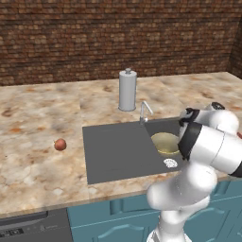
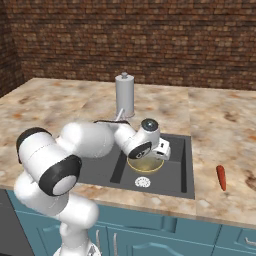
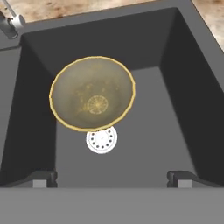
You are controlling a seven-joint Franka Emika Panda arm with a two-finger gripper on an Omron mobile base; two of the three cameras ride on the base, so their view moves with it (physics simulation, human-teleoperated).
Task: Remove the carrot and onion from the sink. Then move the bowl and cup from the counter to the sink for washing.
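The olive-yellow bowl [image 3: 92, 94] sits upright in the deep basin of the dark grey sink [image 3: 183, 109], just beyond the white drain [image 3: 101, 140]. My gripper [image 3: 113, 179] hangs open and empty above the basin, near the bowl. In the right base view the gripper [image 2: 162, 150] is to the right of the bowl [image 2: 145, 164]. The onion [image 1: 60, 144] rests on the counter [image 1: 38, 118] left of the sink [image 1: 113, 151]. The carrot [image 2: 221, 177] lies on the counter to the right of the sink. The cup is out of view.
A grey cylindrical canister [image 1: 127, 90] stands on the counter behind the sink, beside the small silver faucet [image 1: 144, 111]. A brick wall runs along the back. Teal cabinets [image 1: 113, 212] sit below the counter's front edge.
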